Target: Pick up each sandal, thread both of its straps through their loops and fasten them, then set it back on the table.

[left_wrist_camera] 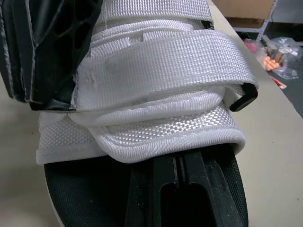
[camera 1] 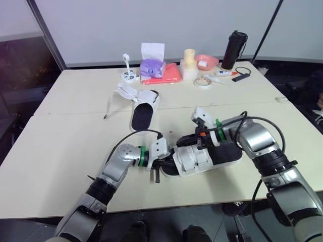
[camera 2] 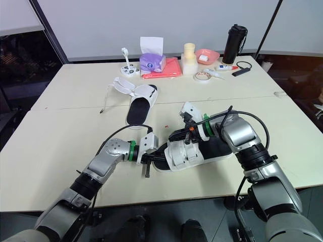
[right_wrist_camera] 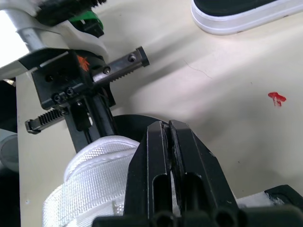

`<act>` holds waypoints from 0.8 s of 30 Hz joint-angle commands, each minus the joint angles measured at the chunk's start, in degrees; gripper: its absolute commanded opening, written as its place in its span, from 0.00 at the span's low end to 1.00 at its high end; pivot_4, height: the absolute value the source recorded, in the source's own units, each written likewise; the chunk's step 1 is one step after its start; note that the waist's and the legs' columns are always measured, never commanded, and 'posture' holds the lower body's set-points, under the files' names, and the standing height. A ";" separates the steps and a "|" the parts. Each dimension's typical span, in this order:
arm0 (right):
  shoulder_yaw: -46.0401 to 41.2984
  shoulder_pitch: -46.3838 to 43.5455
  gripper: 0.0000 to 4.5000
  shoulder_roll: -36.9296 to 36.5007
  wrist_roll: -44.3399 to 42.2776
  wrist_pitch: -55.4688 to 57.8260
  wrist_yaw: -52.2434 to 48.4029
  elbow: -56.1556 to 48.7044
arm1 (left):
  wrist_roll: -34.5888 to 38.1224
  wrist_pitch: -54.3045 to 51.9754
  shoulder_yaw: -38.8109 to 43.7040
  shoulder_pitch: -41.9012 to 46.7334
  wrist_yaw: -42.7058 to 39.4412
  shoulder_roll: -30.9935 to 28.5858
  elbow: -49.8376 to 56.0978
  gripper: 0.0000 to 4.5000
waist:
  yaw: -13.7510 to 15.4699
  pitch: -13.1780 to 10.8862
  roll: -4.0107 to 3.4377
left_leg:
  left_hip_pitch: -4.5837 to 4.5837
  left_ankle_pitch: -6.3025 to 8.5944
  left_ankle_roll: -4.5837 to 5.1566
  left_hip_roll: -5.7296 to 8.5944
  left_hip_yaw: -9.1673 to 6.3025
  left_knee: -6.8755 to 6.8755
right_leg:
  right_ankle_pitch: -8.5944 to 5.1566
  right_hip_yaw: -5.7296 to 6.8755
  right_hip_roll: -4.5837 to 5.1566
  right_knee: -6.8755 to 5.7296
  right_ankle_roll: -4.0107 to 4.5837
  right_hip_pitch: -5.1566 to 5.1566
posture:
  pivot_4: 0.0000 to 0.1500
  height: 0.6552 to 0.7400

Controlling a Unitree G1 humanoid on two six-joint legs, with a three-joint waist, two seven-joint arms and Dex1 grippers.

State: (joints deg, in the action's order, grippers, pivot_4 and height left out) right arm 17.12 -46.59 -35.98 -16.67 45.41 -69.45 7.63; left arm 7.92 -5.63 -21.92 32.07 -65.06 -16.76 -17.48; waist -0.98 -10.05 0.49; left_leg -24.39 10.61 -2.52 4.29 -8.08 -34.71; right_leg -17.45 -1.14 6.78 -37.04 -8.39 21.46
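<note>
Cream table, white wall panels behind. L gripper & R gripper both pressed tight together at near sandal.

Left gripper, right gripper at sandal

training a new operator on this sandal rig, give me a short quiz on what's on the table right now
1. True or false: the far sandal has its straps fastened.
2. Which of these stands farthest to the robot's right? A tissue box, B black bottle, C tape roll.
3. Which sandal do the left tool and the right tool meet at?
Key: 1 false, its straps lie open to one side. 2 B. 3 the near sandal.
</note>
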 commanded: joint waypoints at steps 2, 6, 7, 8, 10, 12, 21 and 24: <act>-3.65 -1.71 0.01 -1.35 -4.22 3.45 -0.88 -8.22 | -4.10 -0.59 -2.57 -1.64 -0.06 -1.72 -3.95 0.00 | 0.07 0.00 0.00 | 0.00 0.00 0.00 0.00 0.00 0.00 | 0.00 0.00 0.00 0.00 0.00 0.00 | 1.00 0.93; -7.33 -1.76 0.01 -2.69 -8.34 7.37 -0.18 -13.95 | -4.31 -0.26 -2.70 -1.49 -0.14 -1.76 -4.47 0.00 | 0.14 0.00 0.00 | 0.00 0.00 0.00 -0.01 0.00 -0.01 | 0.00 0.00 0.00 0.00 0.00 -0.01 | 1.00 0.93; -8.17 -1.79 0.01 -2.90 -9.41 8.26 -0.03 -15.15 | -4.36 -0.23 -2.72 -1.42 -0.16 -1.74 -4.59 0.00 | 0.13 0.00 0.00 | 0.00 0.00 0.00 0.00 0.00 -0.01 | 0.00 0.00 0.00 0.00 0.00 0.00 | 1.00 0.93; -8.94 -1.77 0.01 -3.08 -10.32 8.79 0.17 -16.26 | -4.40 -0.22 -2.75 -1.34 -0.19 -1.71 -4.72 0.00 | 0.14 0.00 0.00 | -0.01 0.00 0.00 -0.01 -0.01 -0.01 | 0.00 0.00 0.00 0.00 0.00 0.00 | 1.00 0.93; -10.09 -1.81 0.01 -3.34 -11.91 9.68 0.64 -18.01 | -4.49 -0.19 -2.85 -1.24 -0.36 -1.73 -4.93 0.00 | 0.12 0.00 0.00 | -0.01 0.00 0.00 -0.01 0.00 -0.01 | 0.00 0.00 0.00 0.00 0.00 -0.01 | 1.00 0.93; -11.07 -2.17 0.01 -3.39 -13.53 10.56 1.11 -19.17 | -4.73 -0.10 -3.12 -1.12 -0.68 -1.87 -5.09 0.00 | 0.11 0.00 0.00 | 0.00 0.00 0.00 -0.02 0.00 -0.01 | 0.00 0.00 0.00 0.00 0.00 0.00 | 1.00 0.93; -8.26 -4.49 0.01 -2.14 -9.39 3.50 4.12 -13.01 | -5.86 1.07 -5.08 -1.19 -2.78 -3.09 -5.26 0.00 | -0.15 0.00 0.00 | 0.00 0.00 0.00 -0.03 0.02 -0.01 | 0.00 -0.01 0.00 -0.02 0.00 0.03 | 1.00 0.93; -6.15 -5.16 0.01 -1.57 -5.83 -1.52 4.82 -9.27 | -5.54 0.86 -5.13 -1.23 -2.85 -3.16 -5.20 0.00 | -0.18 0.00 0.00 | 0.00 0.00 0.00 -0.03 0.04 -0.01 | 0.00 -0.02 0.00 -0.05 0.01 0.05 | 1.00 0.93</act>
State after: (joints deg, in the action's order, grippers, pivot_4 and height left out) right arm 12.78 -48.28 -37.96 -24.08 48.41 -65.82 -1.80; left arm 6.77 -2.94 -23.49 33.63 -66.67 -18.02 -18.89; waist -1.16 -10.05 0.48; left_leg -24.39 10.61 -2.52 4.26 -8.04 -34.72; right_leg -17.45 -1.16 6.78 -37.08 -8.38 21.51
